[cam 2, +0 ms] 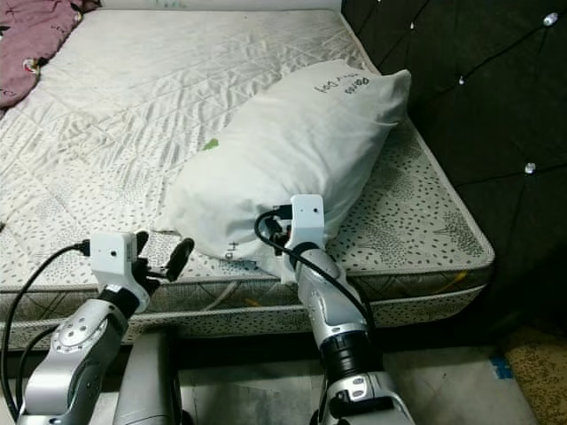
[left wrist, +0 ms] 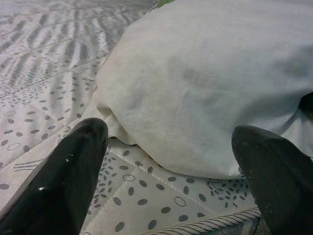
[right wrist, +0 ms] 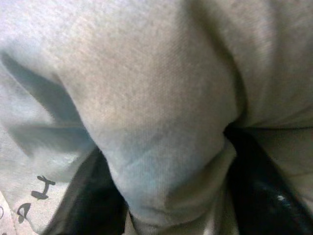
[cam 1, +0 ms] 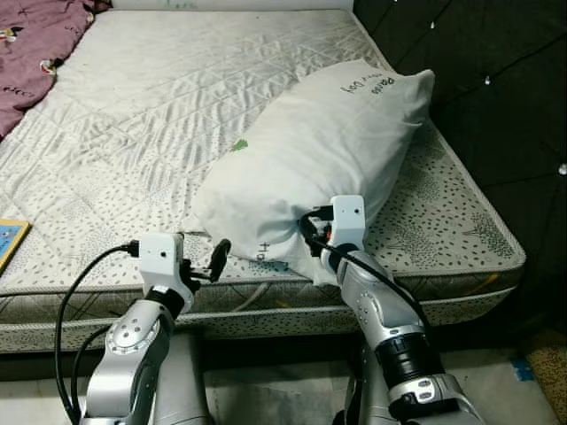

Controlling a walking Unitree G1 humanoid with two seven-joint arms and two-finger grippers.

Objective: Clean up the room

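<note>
Both tools at the bed's near edge: my right tool (right wrist: pixel 161 191) pinches the soft white pillow (cam 1: pixel 310 155); left tool (left wrist: pixel 166 161) open beside it above the quilted mattress (cam 1: pixel 133 133).

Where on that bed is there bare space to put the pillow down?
The wide bare stretch of mattress between the maroon blanket and the pillow is free. The middle of the near edge is crowded: the pillow lies there, the right gripper shut on its fabric, the left gripper open beside it.

Quilted mattress (cam 1: pixel 159 115) bears a white pillow (cam 1: pixel 310 150); maroon blanket (cam 1: pixel 35 44) too.
</note>
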